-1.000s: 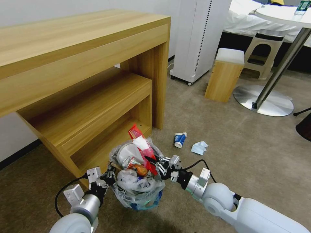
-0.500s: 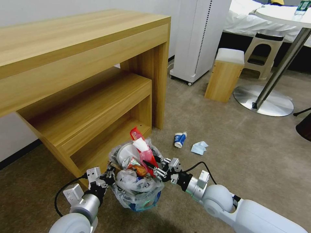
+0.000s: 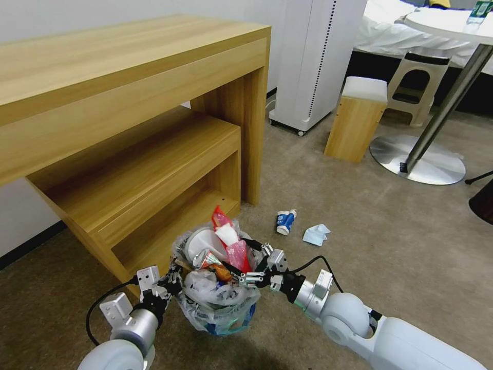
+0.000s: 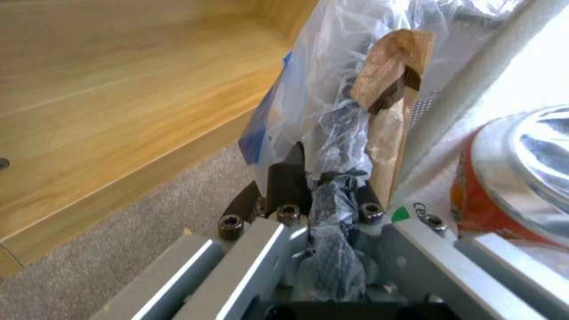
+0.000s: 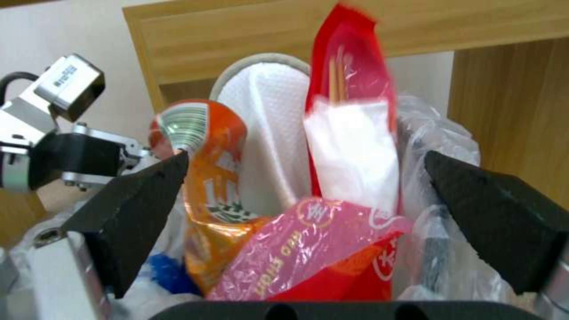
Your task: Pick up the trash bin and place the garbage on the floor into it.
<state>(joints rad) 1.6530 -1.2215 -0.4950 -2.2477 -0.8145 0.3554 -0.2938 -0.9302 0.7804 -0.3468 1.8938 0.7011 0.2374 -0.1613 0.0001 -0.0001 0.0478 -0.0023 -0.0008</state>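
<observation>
The floor (image 3: 359,231) is tan carpet. A big wood desk (image 3: 128,103) stands at about 10 o'clock in the head view. The bin (image 3: 218,303) sits low at 6 o'clock, just in front of the desk's low shelf. It has a crinkly clear bag and some blue low down. It is stuffed full: a white slipper (image 5: 266,129), an orange can (image 5: 204,160) and a red wrapper (image 5: 350,102) poke up.

The left gripper (image 4: 314,195) is at the bin's 9 o'clock side, pinched tight on the bin's rim and bag. The right gripper (image 3: 251,264) is at the bin's 3 o'clock side, with its fingers (image 5: 136,213) spread wide apart around the wrapper.

A blue-white cup (image 3: 285,222) and a light-blue face mask lie on the floor near each other, at about 1 o'clock from the bin.
</observation>
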